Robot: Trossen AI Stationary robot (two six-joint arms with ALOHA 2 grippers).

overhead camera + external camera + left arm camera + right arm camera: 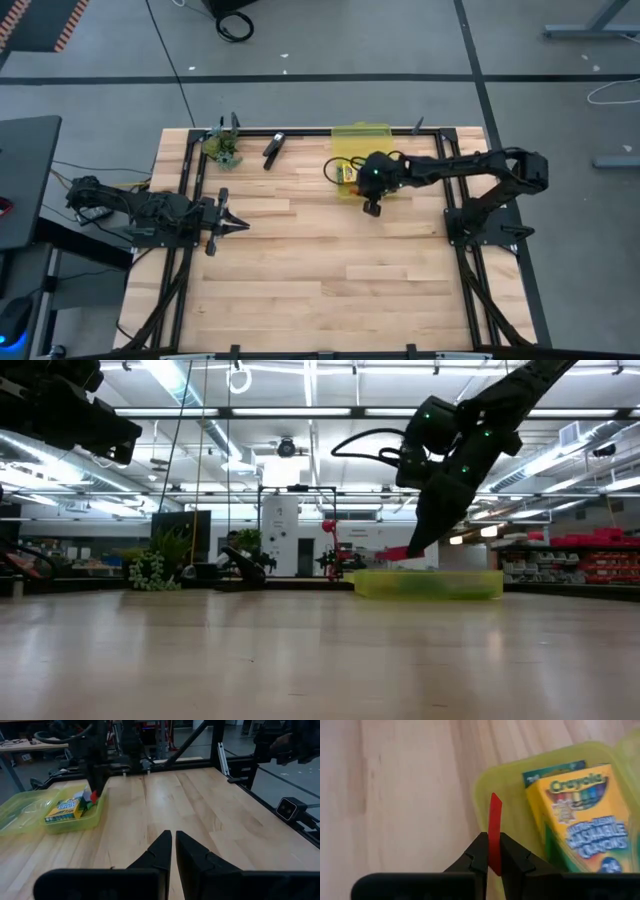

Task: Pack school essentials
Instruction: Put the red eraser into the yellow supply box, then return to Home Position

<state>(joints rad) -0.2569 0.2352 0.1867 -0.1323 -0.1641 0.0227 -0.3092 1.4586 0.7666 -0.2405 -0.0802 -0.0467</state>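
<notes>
A translucent yellow-green container (362, 140) sits at the table's far side, right of centre. A yellow crayon box (580, 815) lies inside it. My right gripper (372, 207) hovers over the container's near edge (485, 795) and is shut on a thin red piece (494, 820). The low view shows the red piece (395, 553) just above the container's rim (430, 575). My left gripper (235, 225) waits shut at the table's left side with nothing in it; its fingers (160, 850) point across the table toward the container (30, 810). My right gripper pinches the red piece between its two fingers by the piece's lower end (494, 855). The rest of the strip sticks out past the fingertips. The fingers slant down from above. The piece is lifted clear, over the container's near edge.
A black clip-like object (273, 148) and a small green clump (225, 150) lie at the far edge, left of the container. Black frame rails (455, 200) run along the table's sides. Bare wood (330, 270) fills the middle and near part.
</notes>
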